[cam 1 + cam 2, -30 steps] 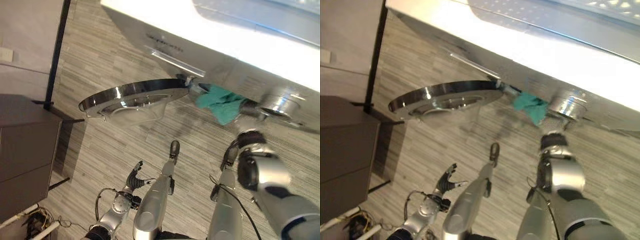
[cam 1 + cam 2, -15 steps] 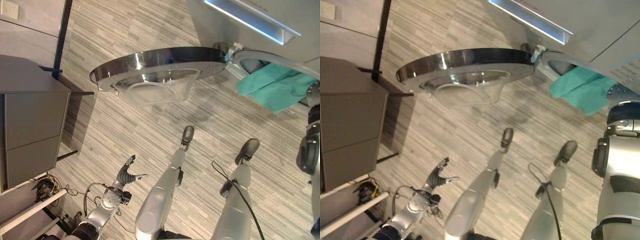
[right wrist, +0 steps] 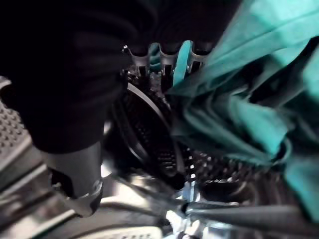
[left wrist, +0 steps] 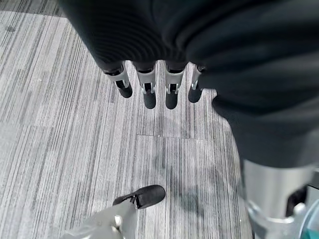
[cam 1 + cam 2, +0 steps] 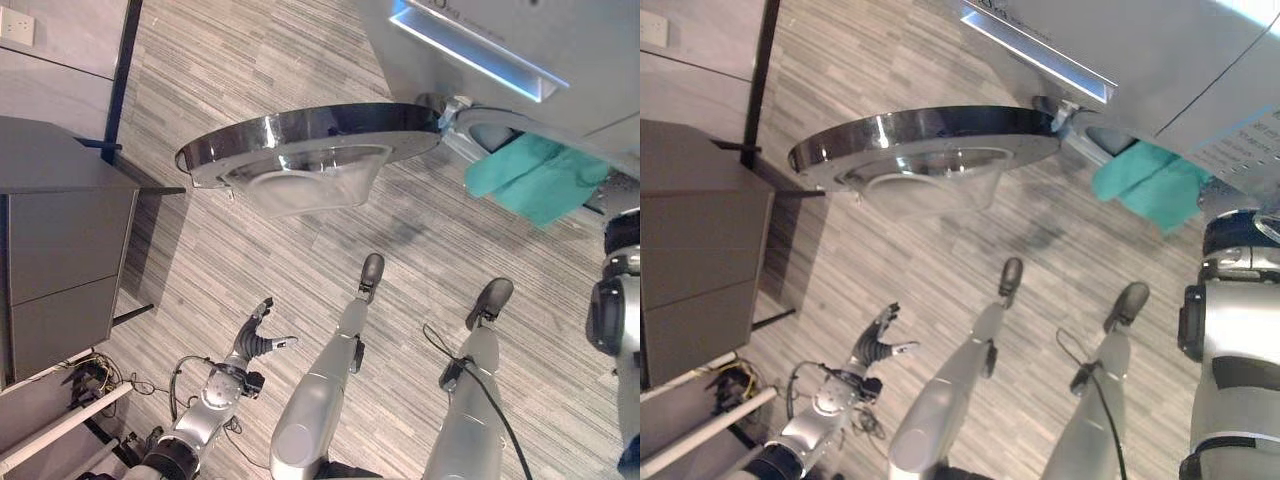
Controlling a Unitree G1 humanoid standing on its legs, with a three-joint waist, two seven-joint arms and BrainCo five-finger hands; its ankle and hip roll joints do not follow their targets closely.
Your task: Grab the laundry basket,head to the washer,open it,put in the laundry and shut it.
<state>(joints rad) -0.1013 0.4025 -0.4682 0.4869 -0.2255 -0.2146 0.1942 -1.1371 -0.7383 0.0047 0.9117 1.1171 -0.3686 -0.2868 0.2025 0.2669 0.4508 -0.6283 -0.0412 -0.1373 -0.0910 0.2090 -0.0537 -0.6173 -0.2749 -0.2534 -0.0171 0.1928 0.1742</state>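
While crumpled, teal cloth (image 5: 536, 180) at drum (image 3: 164, 149)

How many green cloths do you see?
1. The green cloth hangs out of the washer's opening, beside the open door. More may be hidden inside the drum.

Grey striped plank floor (image 5: 250, 250), a grey drawer cabinet (image 5: 60, 260) beside a pale wall (image 5: 60, 50).

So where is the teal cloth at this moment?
The teal cloth hangs out of the washer's opening in the left eye view's upper right, beside the open door; the right hand is open beside it at the drum.
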